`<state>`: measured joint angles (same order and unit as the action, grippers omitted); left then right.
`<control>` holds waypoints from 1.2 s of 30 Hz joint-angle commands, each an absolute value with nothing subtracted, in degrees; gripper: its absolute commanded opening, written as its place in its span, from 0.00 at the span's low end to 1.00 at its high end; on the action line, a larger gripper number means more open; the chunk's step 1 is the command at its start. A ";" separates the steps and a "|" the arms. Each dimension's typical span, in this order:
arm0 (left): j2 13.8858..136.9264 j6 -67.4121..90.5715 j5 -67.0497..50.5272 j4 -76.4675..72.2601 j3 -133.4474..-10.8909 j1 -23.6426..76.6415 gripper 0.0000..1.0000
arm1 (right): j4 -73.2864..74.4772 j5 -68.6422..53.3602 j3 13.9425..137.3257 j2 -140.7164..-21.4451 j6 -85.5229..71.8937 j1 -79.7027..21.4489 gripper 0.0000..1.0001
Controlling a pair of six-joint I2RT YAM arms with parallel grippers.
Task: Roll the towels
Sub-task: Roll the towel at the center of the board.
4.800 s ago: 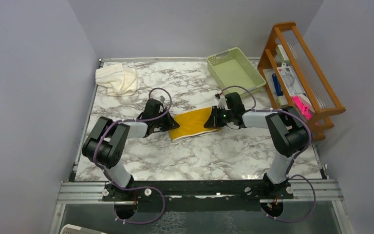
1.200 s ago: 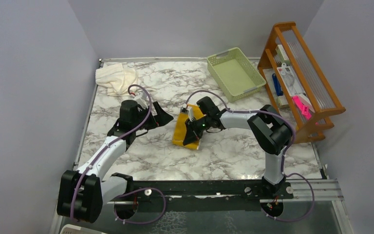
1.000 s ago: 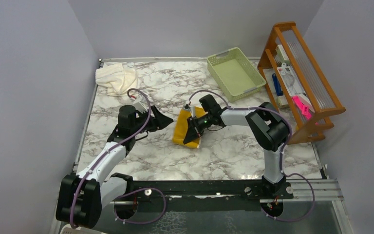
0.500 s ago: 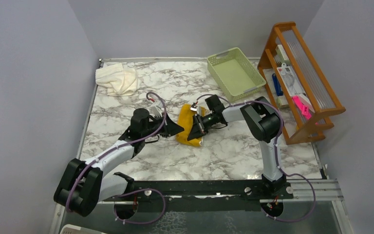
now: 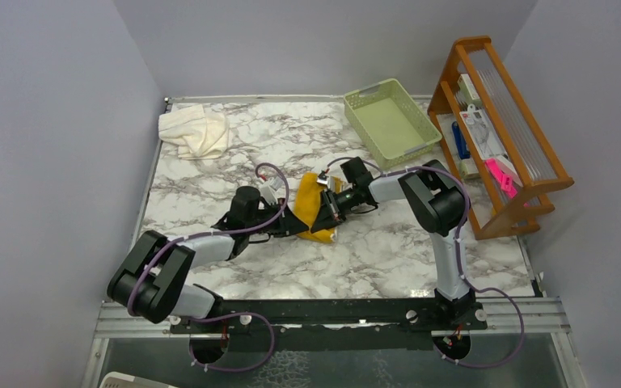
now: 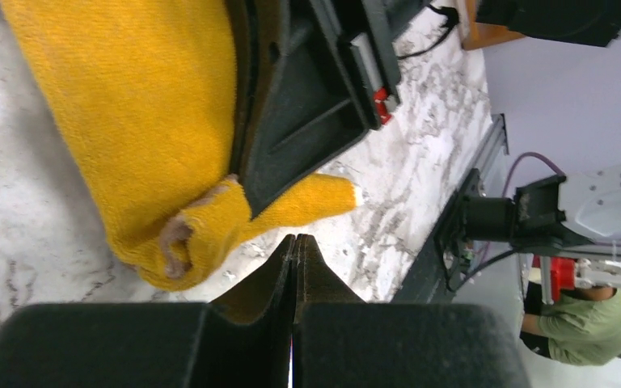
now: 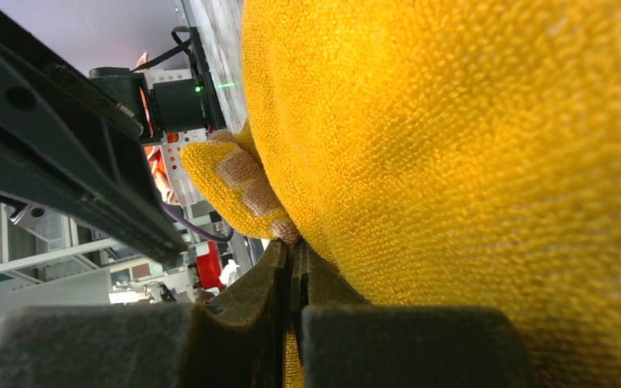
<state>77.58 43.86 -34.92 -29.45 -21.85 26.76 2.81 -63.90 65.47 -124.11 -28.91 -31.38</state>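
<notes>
The mustard-yellow towel (image 5: pixel 314 212) lies bunched and partly folded over at mid-table. My right gripper (image 5: pixel 329 212) is shut on the towel's edge; in the right wrist view yellow cloth (image 7: pixel 469 162) fills the frame and shows between the closed fingertips (image 7: pixel 291 246). My left gripper (image 5: pixel 297 221) is shut and empty, its tip at the towel's near left edge, just short of the cloth (image 6: pixel 145 121) in the left wrist view (image 6: pixel 295 239). The cream-white towel (image 5: pixel 196 131) lies crumpled at the far left corner. The tan-brown towel is out of view.
A pale green plastic basket (image 5: pixel 390 119) stands at the back right. A wooden rack (image 5: pixel 497 121) with small items stands along the right edge. Grey walls close in the table on three sides.
My left arm has swung in from the left until its shut gripper reaches the yellow towel. My right gripper has drawn the towel's edge over, bunching the cloth.
</notes>
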 commanded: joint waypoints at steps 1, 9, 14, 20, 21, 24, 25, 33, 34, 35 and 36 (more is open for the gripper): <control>81.34 41.40 -30.17 -32.94 -22.79 27.00 0.00 | 4.23 -60.20 66.13 -126.45 -28.14 -31.26 0.01; 88.92 41.40 -23.38 -34.40 -22.19 26.99 0.00 | 7.37 -55.03 66.81 -122.32 -23.39 -31.17 0.17; 89.26 40.70 -21.33 -34.37 -21.74 26.94 0.00 | 10.58 -49.27 67.43 -115.73 -18.18 -31.28 0.24; 92.45 41.48 -22.26 -34.45 -22.38 27.03 0.00 | 4.40 -27.67 59.29 -93.94 -8.34 -32.17 0.90; 92.95 41.48 -22.24 -34.45 -22.41 27.03 0.00 | 0.54 -26.47 56.09 -89.55 -6.02 -32.77 0.94; 94.04 41.53 -22.73 -34.37 -22.66 26.98 0.00 | -11.13 -27.24 47.35 -80.34 -0.21 -35.12 0.95; 94.24 41.69 -23.02 -34.37 -22.82 26.98 0.00 | -14.30 -27.68 44.60 -78.30 1.93 -36.67 0.92; 95.83 42.10 -24.17 -34.36 -23.33 27.03 0.00 | -10.30 -32.85 44.21 -84.23 1.04 -41.22 0.16; 96.01 42.06 -24.10 -34.37 -23.30 27.01 0.00 | -9.85 -34.24 44.70 -86.13 -0.32 -41.22 0.09; 96.12 42.02 -24.02 -34.32 -23.26 27.00 0.00 | -9.42 -35.14 45.28 -87.98 -1.36 -41.20 0.02; 96.15 42.01 -23.93 -34.36 -23.21 26.98 0.00 | -8.49 -35.35 46.09 -90.13 -2.39 -41.22 0.01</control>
<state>93.56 43.48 -26.39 -39.20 -23.90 27.00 -11.33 -32.01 43.16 -84.47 1.15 -41.50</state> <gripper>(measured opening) 0.011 0.052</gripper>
